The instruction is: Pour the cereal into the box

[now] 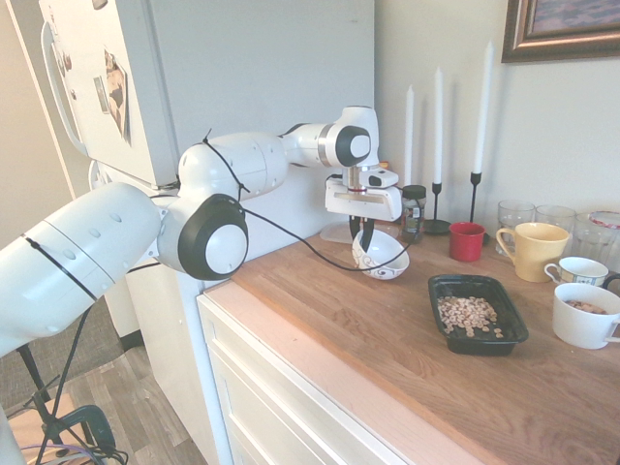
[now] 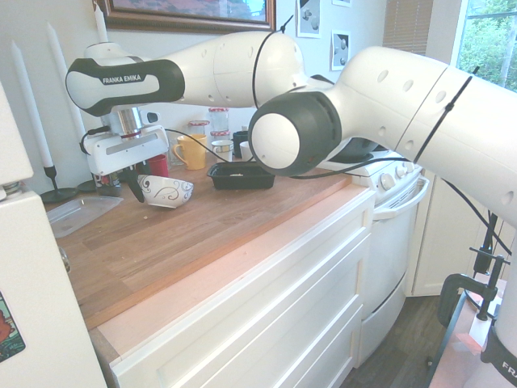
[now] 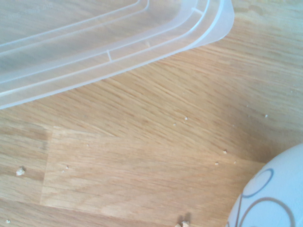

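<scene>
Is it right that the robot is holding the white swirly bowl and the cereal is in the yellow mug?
Not quite. The gripper does hold the white bowl, but the cereal lies in the black box, not the yellow mug. The first exterior view shows it.

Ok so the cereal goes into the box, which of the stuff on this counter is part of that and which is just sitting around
Part of the job:
- cereal, already lying in the box
- black box
- white patterned bowl, held by its rim in the shut gripper, tilted

Just lying about:
- clear plastic container
- three white candles
- red cup
- yellow mug
- drinking glasses
- two white mugs
- dark-lidded jar
</scene>
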